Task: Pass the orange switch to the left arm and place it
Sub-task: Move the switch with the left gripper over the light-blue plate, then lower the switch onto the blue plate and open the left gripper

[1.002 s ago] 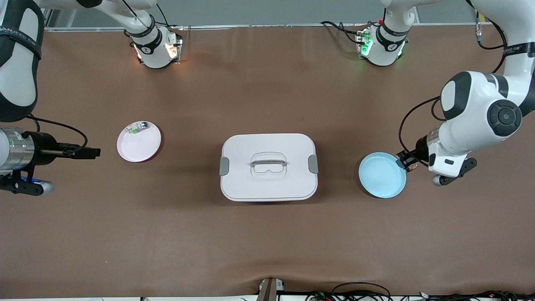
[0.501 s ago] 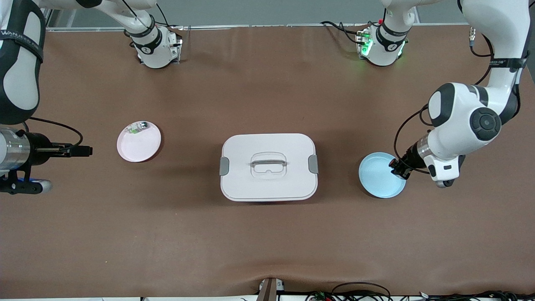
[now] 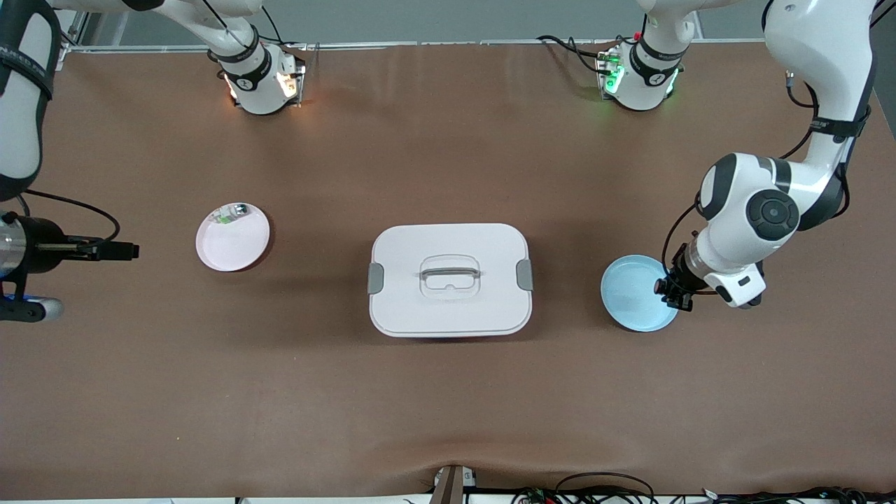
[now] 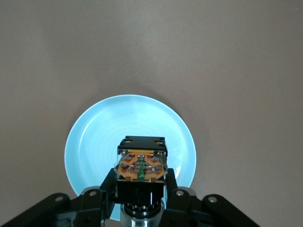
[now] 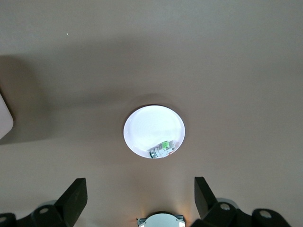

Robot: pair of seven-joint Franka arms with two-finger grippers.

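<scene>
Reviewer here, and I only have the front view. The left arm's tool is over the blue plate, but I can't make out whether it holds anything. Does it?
Observer: Yes. The left wrist view shows the left tool shut on the orange switch, a black block with an orange face, over the blue plate.
Operator: And the right tool, open or shut? I see it edge-on.
Observer: Open. In the right wrist view the right tool has its fingers spread wide with nothing between them.
Operator: What is it aimed at?
Observer: The pink plate, which holds a silvery-green component lying by its rim.
</scene>
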